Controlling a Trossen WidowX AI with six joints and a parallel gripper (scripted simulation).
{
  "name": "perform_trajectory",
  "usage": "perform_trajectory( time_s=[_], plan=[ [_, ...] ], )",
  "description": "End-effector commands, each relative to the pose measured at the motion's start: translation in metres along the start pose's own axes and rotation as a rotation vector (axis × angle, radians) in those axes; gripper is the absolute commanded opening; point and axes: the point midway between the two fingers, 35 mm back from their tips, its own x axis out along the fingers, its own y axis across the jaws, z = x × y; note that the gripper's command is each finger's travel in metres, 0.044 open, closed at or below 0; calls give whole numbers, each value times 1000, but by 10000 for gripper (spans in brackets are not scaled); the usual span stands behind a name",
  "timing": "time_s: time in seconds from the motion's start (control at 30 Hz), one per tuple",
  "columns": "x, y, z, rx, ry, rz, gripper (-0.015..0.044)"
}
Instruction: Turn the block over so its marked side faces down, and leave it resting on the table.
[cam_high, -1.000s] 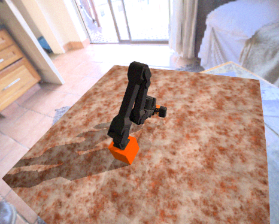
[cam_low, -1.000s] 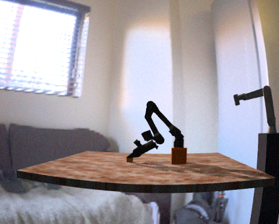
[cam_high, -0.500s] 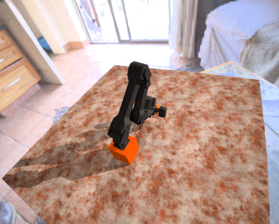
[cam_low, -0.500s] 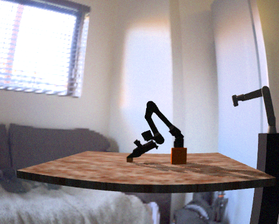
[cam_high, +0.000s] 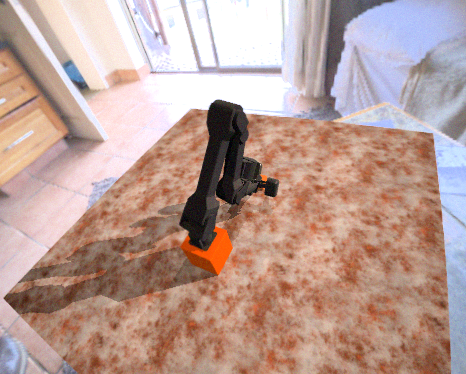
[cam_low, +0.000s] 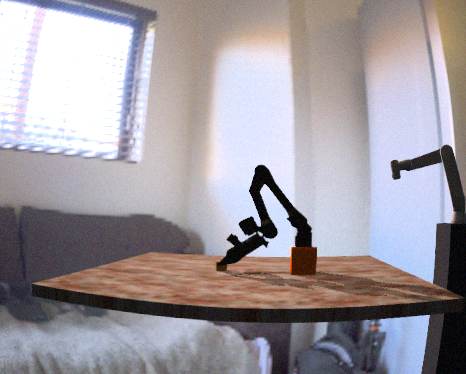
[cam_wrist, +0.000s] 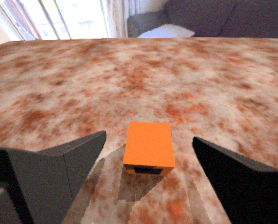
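The small orange block (cam_wrist: 149, 144) (cam_high: 264, 177) (cam_low: 220, 267) is between my spread fingers, with gaps on both sides. In the wrist view its large upper face is plain orange. The dark mark (cam_wrist: 148, 170) shows on the narrow strip of the face toward me. That face seems to slant partly downward, so the block looks tilted. Whether it touches the table (cam_high: 350, 240) (cam_low: 150, 295) is hard to tell. My gripper (cam_wrist: 148, 137) (cam_low: 223, 264) is open, low over the table and pitched forward. The block's underside is hidden.
The arm's large orange base block (cam_high: 215, 256) (cam_low: 303, 261) stands on the table behind the gripper. Long arm shadows lie across the table. The table's far edge (cam_wrist: 100, 39) shows beyond the block. Another arm (cam_low: 425, 160) stands on a dark pedestal at the right.
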Motion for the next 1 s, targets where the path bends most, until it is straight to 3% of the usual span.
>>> perform_trajectory(
  time_s=[0.0, 0.2, 0.43, 0.83, 0.97],
  plan=[
    [5, -4, 12, 26, 69, -20, 440],
    [-9, -3, 30, 15, 238, -18, 440],
    [-54, 2, 50, -23, 416, -2, 440],
    [-55, 2, 51, -23, 426, -2, 440],
    [-46, 1, 60, -18, 538, 1, 440]
  ],
)
